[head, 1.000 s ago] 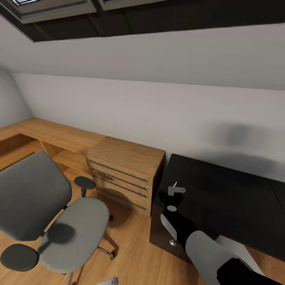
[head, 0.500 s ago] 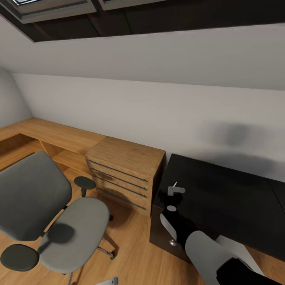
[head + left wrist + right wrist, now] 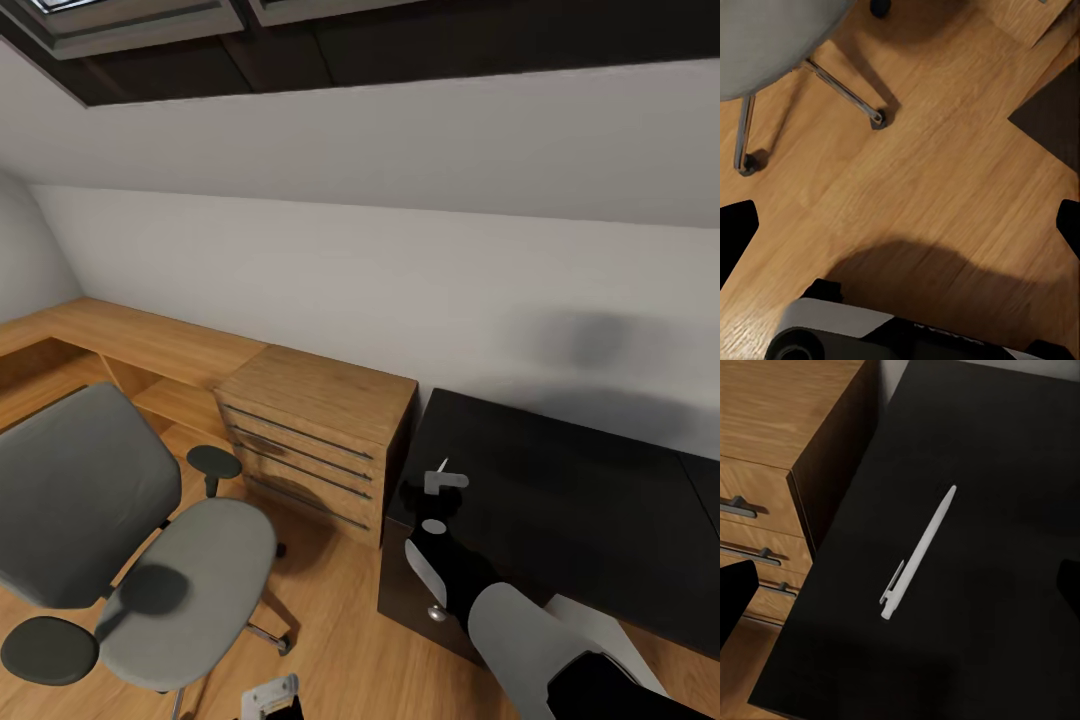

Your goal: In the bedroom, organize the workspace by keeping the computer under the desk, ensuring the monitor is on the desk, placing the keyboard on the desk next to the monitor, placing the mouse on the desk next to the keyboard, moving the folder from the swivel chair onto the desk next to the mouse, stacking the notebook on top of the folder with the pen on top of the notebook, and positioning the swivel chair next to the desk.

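Note:
A white pen (image 3: 919, 553) lies flat on a black desk top (image 3: 1005, 645) close to its corner, directly under my right gripper (image 3: 904, 585), which is open with its dark fingers spread to either side. In the head view, my right gripper (image 3: 428, 495) hovers over the left end of that black desk (image 3: 580, 500). A grey swivel chair (image 3: 195, 580) stands on the wood floor at the lower left. My left gripper (image 3: 272, 697) sits low beside the chair, open over the floor (image 3: 945, 172) near the chair's legs (image 3: 844, 90).
A wooden drawer unit (image 3: 310, 440) stands between the chair and the black desk, with a narrow gap between it and the desk. A long wooden counter (image 3: 150, 345) runs along the white wall at the left. A sloped ceiling with dark beams hangs overhead.
My left gripper has risen into the bottom edge of the head view. The right arm, the chair and the camera have stayed still.

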Motion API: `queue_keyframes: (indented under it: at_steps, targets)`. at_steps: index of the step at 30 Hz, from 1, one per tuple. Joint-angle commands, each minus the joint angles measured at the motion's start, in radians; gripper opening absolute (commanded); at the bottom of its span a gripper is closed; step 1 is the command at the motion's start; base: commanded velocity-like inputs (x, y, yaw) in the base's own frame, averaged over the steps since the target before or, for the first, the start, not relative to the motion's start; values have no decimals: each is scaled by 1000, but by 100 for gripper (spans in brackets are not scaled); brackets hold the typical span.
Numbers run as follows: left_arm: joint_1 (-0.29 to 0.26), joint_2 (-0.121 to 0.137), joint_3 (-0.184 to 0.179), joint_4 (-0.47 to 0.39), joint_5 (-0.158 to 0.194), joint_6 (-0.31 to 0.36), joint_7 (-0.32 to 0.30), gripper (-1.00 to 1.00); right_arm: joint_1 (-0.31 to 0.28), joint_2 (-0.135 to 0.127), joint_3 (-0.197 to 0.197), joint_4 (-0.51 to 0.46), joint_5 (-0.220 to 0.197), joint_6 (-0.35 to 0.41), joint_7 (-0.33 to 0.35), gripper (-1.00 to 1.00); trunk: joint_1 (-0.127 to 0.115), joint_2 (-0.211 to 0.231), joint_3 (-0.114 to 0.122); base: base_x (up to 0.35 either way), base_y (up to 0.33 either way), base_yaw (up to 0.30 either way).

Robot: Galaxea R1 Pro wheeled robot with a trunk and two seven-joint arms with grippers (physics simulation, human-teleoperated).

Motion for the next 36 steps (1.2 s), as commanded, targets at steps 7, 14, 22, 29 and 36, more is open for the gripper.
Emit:
queue_keyframes:
  at_steps: [7, 14, 22, 29, 36]
  targets:
    - [-1, 35, 5, -111, 12, 23, 24, 100, -1, -1, 7, 1, -11, -7, -5, 100, 0, -2, -2, 0, 0, 0]
    - [-1, 36, 138, -220, 11, 166, 81, 100, -1, 0, 7, 2, -11, -7, -4, 100, 0, -2, -2, 0, 0, 0]
    - [-40, 31, 230, -391, 17, 346, 102, 100, -1, -1, 7, 3, -11, -9, -4, 100, 0, -2, -2, 0, 0, 0]
    - [-134, 11, 352, -403, 88, 464, 104, 100, 0, -2, 7, 8, -10, -50, -4, 100, 0, -2, -2, 0, 0, 0]
    - [-155, 13, 402, -332, 117, 493, 99, 100, 0, -3, 7, 12, -11, -70, -4, 100, 0, -2, -2, 0, 0, 0]
